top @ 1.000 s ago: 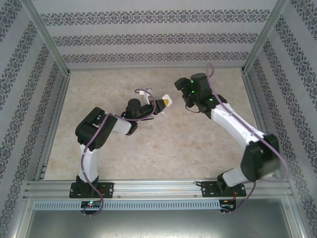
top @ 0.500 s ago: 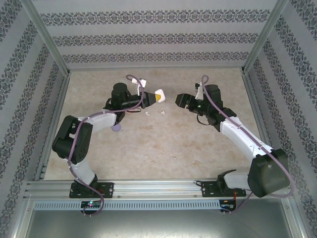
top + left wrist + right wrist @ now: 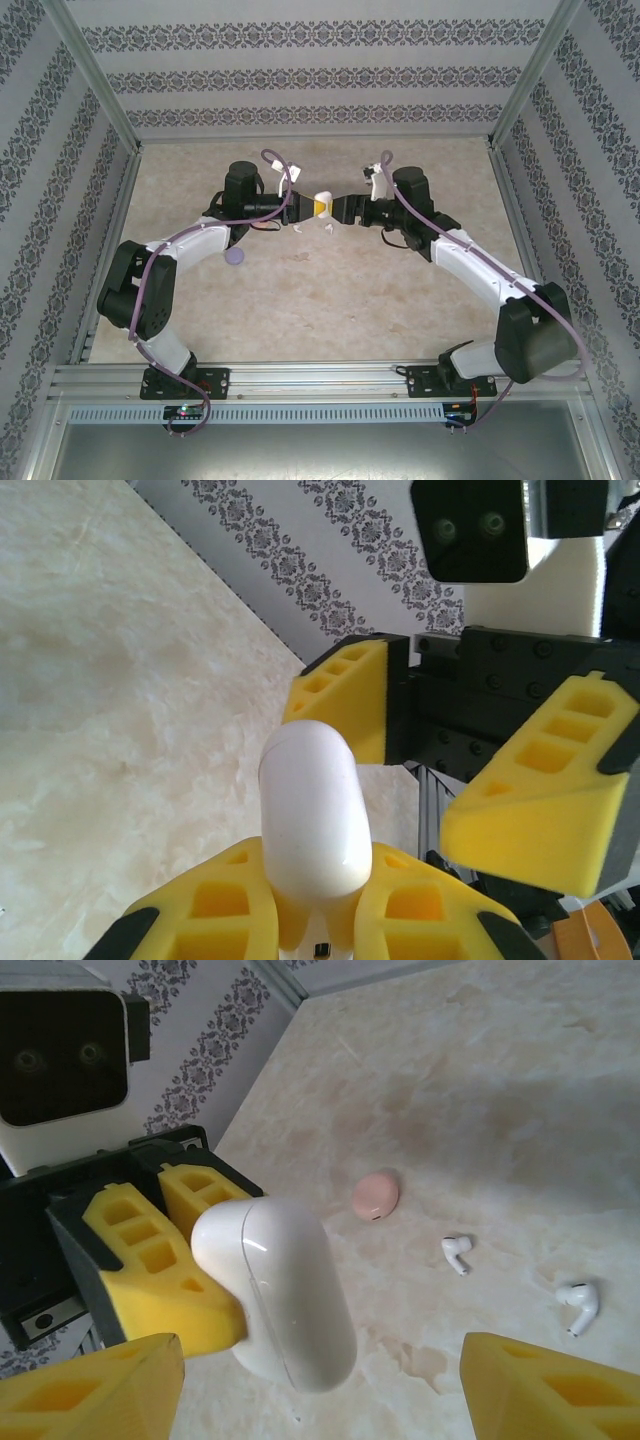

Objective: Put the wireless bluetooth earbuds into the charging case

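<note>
The right arm has moved in from close by, and the right jaws now stand wide around the free end of the white charging case, one pad on each side with a gap showing. The left jaws stay clamped tight on the case's other end, holding it up off the worktop. The case's lid looks closed, though the seam is hard to make out. Two white earbuds lie loose on the worktop below and just beyond the meeting jaws, with a pink case near them. No earbud is in yet. I judge this a set-up to open or hand over the case.
</note>
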